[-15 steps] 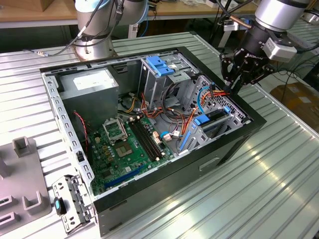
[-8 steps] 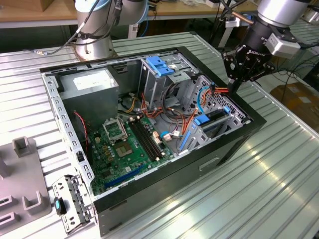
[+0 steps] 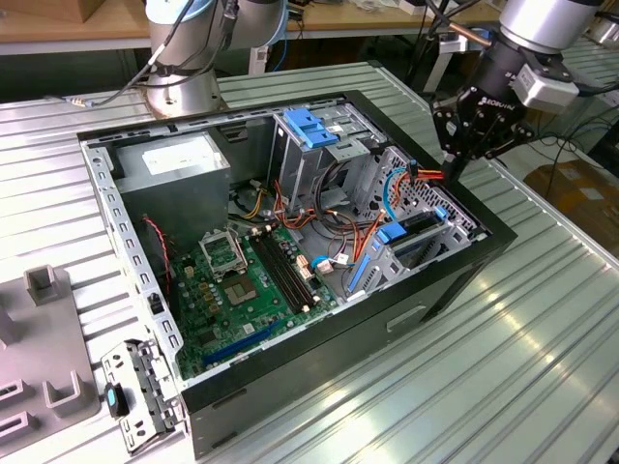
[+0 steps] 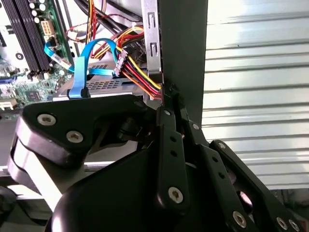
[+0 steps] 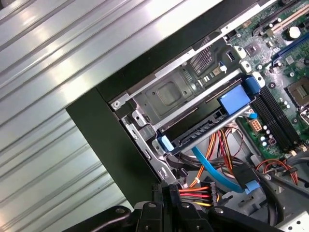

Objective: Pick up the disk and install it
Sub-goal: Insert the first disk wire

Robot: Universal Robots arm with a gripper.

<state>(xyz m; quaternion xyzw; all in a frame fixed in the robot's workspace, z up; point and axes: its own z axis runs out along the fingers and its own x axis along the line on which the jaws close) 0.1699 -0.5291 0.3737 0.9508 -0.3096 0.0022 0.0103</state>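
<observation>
The disk (image 3: 418, 228) lies flat in the drive bay at the open computer case's corner on the exterior view's right, dark with blue side rails. In the first wrist view the disk (image 5: 203, 129) sits in the metal bay with a blue rail tab at each end. My gripper (image 3: 455, 170) hangs over the case's far rim beside that bay, fingers shut. In the second wrist view the gripper (image 4: 166, 94) has its tips against the bundle of red, yellow and black wires (image 4: 137, 77). A blue flat cable (image 4: 82, 67) loops nearby. In the first wrist view the gripper (image 5: 169, 189) sits next to the wire connector (image 5: 199, 193).
Inside the case (image 3: 455, 280) are the green motherboard (image 3: 242, 280), a grey power-supply box (image 3: 179, 164) and a metal cage with a blue top (image 3: 314, 130). The arm's base (image 3: 184, 58) stands behind. Grey fixtures (image 3: 48, 329) and a metal bracket (image 3: 135, 387) lie on the exterior view's left.
</observation>
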